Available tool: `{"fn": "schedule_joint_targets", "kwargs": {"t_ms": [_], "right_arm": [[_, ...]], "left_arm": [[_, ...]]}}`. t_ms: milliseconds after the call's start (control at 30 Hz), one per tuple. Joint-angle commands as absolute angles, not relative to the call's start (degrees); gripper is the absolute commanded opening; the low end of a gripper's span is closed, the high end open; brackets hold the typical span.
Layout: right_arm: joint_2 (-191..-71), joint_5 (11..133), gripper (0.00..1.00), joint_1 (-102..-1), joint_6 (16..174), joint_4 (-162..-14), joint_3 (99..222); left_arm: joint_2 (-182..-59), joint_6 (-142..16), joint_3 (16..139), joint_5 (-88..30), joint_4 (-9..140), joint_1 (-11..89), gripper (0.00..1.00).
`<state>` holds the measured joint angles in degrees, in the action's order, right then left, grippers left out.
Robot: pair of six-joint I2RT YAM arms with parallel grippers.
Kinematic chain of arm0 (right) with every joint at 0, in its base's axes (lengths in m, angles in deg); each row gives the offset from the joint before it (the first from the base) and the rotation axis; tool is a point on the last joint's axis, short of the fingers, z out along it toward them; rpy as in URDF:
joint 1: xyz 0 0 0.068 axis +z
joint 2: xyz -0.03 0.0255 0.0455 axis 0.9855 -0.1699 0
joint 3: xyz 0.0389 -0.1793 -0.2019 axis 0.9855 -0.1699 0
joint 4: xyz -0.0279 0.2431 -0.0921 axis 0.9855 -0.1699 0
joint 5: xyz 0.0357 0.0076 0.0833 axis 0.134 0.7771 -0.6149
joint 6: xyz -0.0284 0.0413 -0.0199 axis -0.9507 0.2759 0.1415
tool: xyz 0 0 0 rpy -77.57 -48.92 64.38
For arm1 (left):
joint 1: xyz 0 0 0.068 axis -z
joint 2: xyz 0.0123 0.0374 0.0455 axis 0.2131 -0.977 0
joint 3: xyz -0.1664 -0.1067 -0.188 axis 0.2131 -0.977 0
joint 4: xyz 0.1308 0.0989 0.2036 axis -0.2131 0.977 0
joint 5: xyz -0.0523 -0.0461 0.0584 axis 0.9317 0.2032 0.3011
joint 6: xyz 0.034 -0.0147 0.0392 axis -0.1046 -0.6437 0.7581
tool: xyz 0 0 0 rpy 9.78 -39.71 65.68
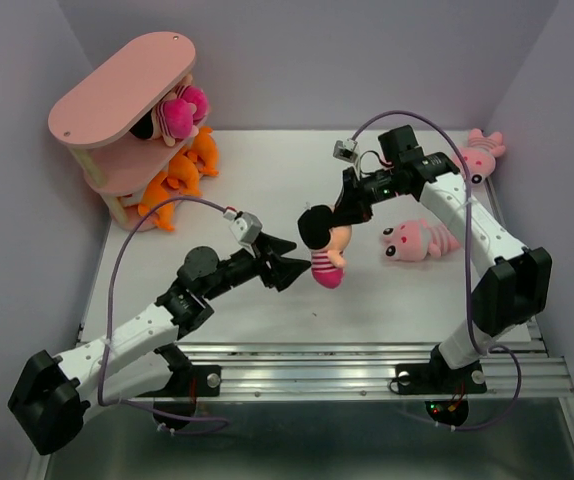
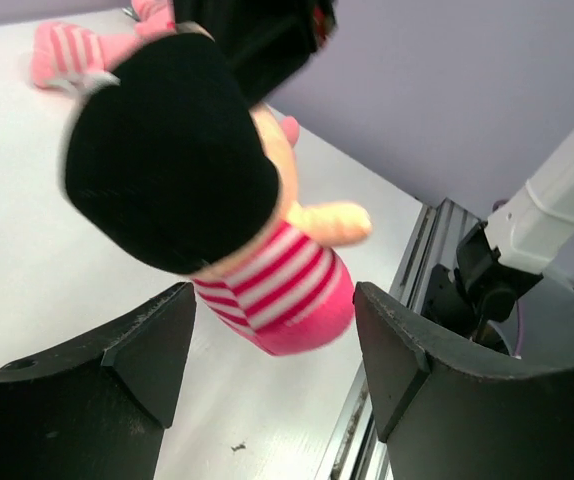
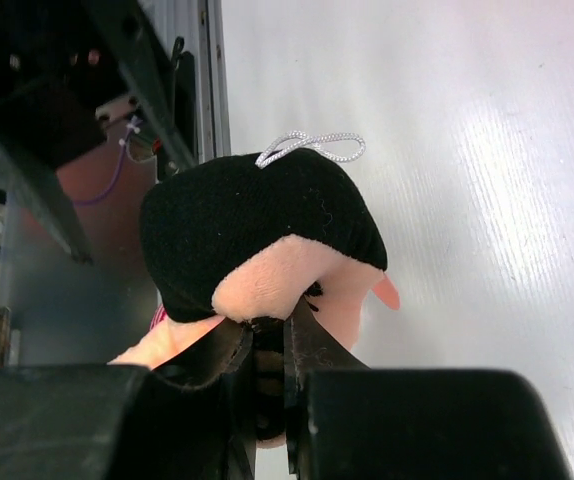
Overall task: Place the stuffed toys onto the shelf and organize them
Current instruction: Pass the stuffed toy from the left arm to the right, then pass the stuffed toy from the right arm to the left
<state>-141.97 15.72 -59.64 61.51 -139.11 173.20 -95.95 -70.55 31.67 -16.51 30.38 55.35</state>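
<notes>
Doll (image 1: 325, 252) hung above mid-table, head pinched by the right gripper (image 1: 345, 212); left gripper (image 1: 289, 266) gaped wide at its 9 o'clock. Only the right wrist view clearly showed the doll's silver loop (image 3: 312, 146).

Soft, even light falls from above in the top view, leaving the white table (image 1: 267, 190) bright and its shadows faint and soft-edged; this view is sharp. In the left wrist view the doll (image 2: 187, 170) hangs close to the lens and is blurred, and the left claw (image 2: 275, 345) reads near-black with little detail. In the right wrist view a pale sheen streaks the table at right, while the right claw (image 3: 267, 360) is dark and soft.
</notes>
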Motion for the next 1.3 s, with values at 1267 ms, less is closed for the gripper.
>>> {"fn": "schedule_joint_targets", "kwargs": {"t_ms": [1267], "right_arm": [[-147.0,5.0,0.05,-61.2,74.0,-133.6,177.3]], "left_arm": [[-105.9,-30.6,27.1,-43.7,11.7,77.4,0.61]]}}
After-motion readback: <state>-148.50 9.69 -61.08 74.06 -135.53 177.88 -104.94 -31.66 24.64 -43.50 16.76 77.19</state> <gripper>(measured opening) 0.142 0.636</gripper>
